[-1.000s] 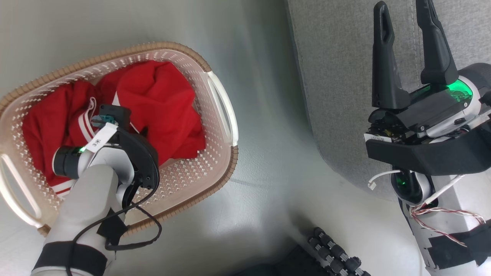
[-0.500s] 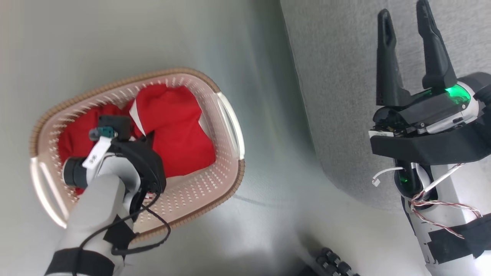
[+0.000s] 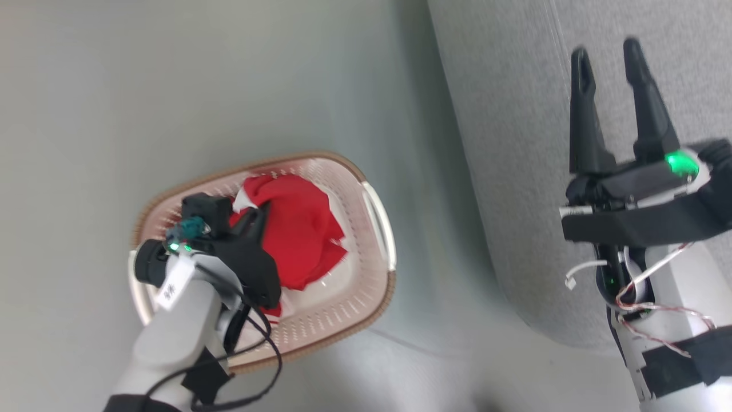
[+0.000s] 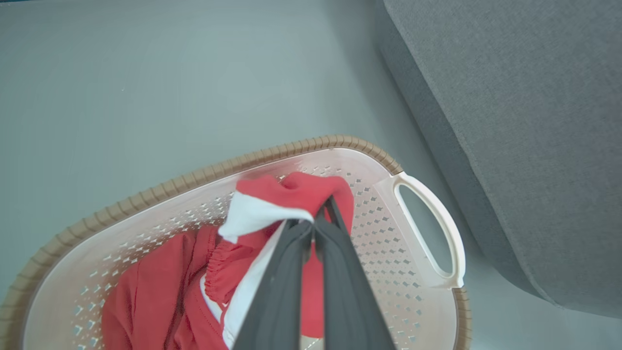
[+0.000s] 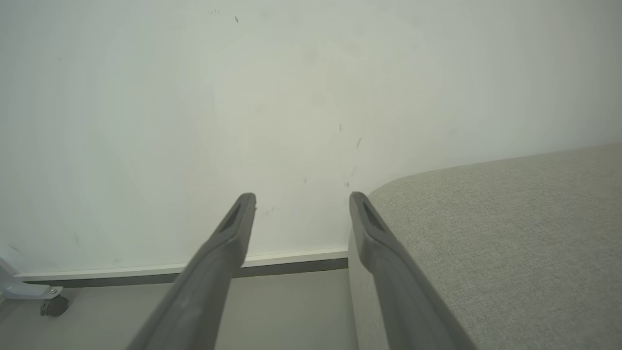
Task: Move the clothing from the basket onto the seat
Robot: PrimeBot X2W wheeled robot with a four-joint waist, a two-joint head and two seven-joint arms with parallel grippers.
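Left wrist view puts the left gripper (image 4: 320,216) above the laundry basket (image 4: 194,177), its fingers pressed together on a small fold of the red garment with a white panel (image 4: 301,187). Because the pinch sits right at the fingertips, the soft fabric could slide out partway. It would then drop back in, or onto the grey floor (image 3: 229,74) between basket and sofa (image 4: 525,121). The hanging part trails down into the basket, so it may catch the brown rim and tug the light basket along. It could also drag up the second red garment (image 4: 146,301), which lies crumpled on the bottom against it. Both garments are inside the basket, and none is on the sofa. The right gripper (image 3: 606,48) hangs spread and empty over the sofa.
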